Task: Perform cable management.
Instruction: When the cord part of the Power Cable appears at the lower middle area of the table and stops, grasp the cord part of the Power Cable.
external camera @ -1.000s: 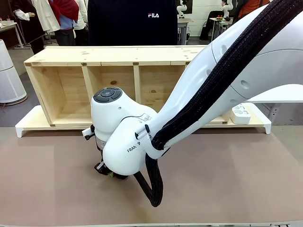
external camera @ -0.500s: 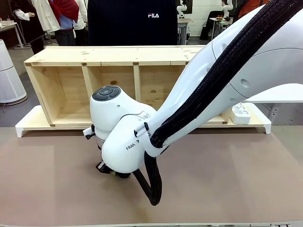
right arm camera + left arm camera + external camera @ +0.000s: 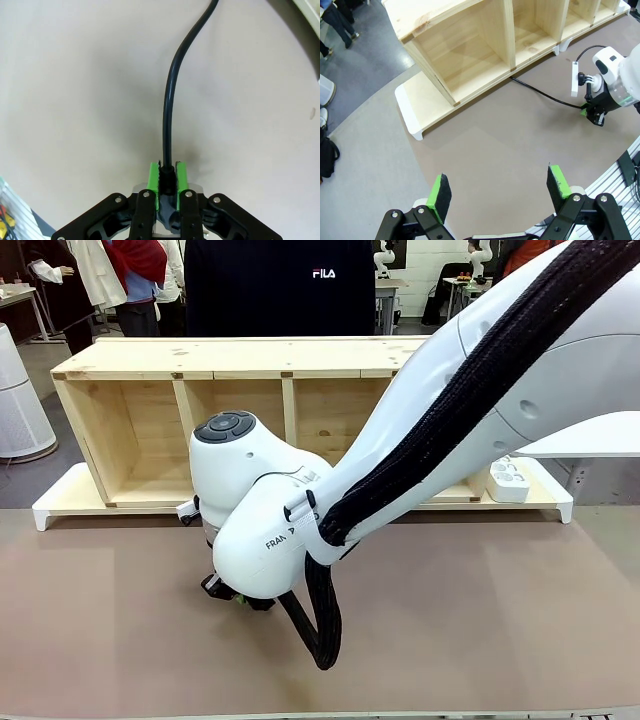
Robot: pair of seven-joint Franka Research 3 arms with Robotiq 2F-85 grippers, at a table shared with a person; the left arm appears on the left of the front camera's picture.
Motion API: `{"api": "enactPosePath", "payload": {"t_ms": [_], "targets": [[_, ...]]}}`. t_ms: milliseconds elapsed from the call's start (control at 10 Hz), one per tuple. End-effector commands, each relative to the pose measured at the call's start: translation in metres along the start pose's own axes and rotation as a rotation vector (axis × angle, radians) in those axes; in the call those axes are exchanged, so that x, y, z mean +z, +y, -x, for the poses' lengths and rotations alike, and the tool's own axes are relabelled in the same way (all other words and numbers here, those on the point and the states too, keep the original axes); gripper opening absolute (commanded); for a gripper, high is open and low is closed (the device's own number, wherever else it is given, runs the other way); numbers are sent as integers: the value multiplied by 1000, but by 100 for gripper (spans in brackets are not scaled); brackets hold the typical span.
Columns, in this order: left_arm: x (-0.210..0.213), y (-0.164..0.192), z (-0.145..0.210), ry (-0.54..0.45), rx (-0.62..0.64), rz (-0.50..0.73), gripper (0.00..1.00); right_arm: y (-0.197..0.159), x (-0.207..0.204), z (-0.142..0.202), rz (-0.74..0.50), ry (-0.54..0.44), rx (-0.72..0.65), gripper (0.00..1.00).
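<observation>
You worked at a table (image 3: 500, 620) covered in a brown mat. Along its far side lay a long pale wooden shelf unit (image 3: 240, 358), open toward you and split into compartments, resting on a white board (image 3: 55, 505) with short feet. Beyond that you had a grey floor (image 3: 365, 100), a white ribbed cylinder (image 3: 15, 410) standing at your left, and farther back another table (image 3: 395, 285) before a white wall (image 3: 435, 255). The light was even.
</observation>
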State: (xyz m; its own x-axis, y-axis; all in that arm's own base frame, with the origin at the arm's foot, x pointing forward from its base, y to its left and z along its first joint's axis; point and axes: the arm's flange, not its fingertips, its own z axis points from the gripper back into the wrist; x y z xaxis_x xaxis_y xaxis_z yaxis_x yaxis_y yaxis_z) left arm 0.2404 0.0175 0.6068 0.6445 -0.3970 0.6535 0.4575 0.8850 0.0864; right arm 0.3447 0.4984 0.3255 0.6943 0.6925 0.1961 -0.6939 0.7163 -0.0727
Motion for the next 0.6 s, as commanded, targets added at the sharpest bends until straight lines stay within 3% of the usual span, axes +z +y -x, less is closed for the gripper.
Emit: {"api": "enactPosePath", "payload": {"t_ms": [0, 500], "targets": [[0, 1, 1, -4, 2, 6, 100, -4, 9, 14, 0, 4, -50, 0], [0, 1, 1, -4, 2, 6, 100, -9, 17, 26, 11, -11, -89, 0]]}}
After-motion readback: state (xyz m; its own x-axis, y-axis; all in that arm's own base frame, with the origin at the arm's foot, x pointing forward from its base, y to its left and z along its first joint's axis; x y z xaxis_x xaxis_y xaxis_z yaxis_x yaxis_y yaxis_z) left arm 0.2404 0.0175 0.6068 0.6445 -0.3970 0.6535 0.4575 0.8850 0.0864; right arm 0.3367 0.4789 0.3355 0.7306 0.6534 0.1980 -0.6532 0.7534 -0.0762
